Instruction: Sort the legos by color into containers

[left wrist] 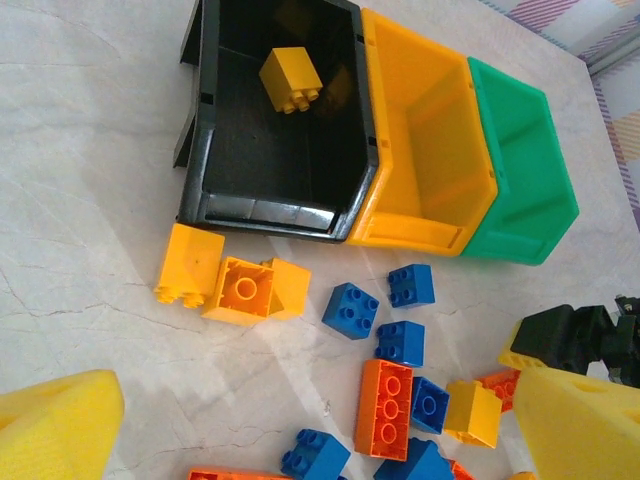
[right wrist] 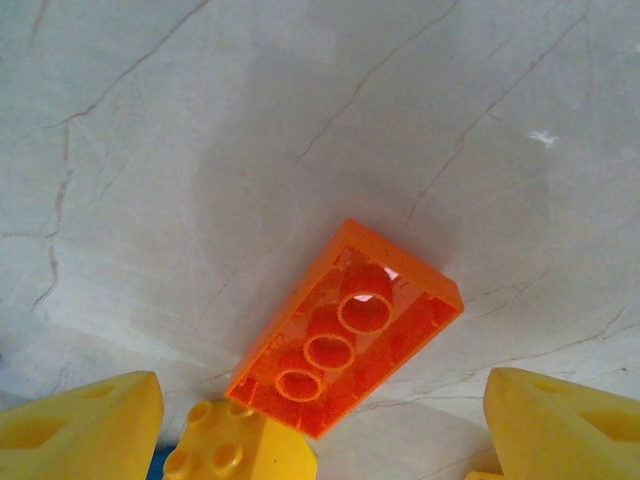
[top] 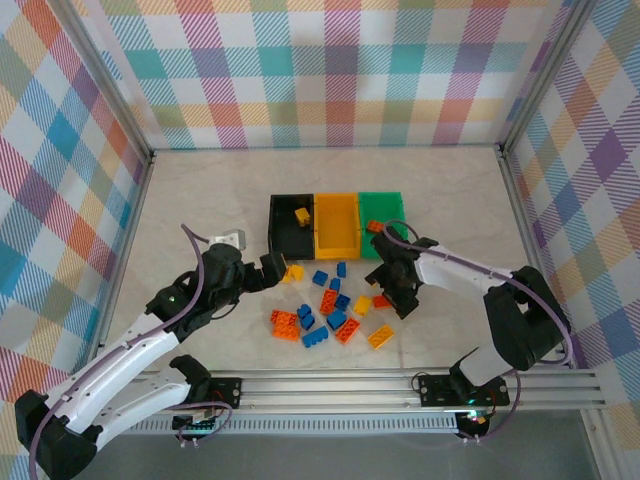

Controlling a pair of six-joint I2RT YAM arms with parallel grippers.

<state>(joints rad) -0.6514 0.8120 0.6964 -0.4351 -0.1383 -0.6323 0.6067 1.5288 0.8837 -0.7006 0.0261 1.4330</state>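
Straddling the orange brick (right wrist: 345, 330), which lies hollow side up on the pale veined tabletop (right wrist: 200, 120) just in front of the green bin (top: 381, 210), my right gripper (right wrist: 320, 400) has its yellow fingers (right wrist: 80, 425) spread wide to either side and holds nothing; neither pad touches the brick. The brick sits askew across my gap, so I judge I should turn the wrist until the pads face its long flat sides. Then I can lower and close squarely; otherwise it may pivot and skid out. A yellow brick (right wrist: 235, 455) sits right against its near corner, and no finger should land on that. Once lifted, the brick belongs in the green bin, where an orange piece (top: 374, 227) already lies. Farther from that bin, my left gripper (top: 272, 272) gapes fully, also empty, beside loose yellow bricks (left wrist: 235, 285).
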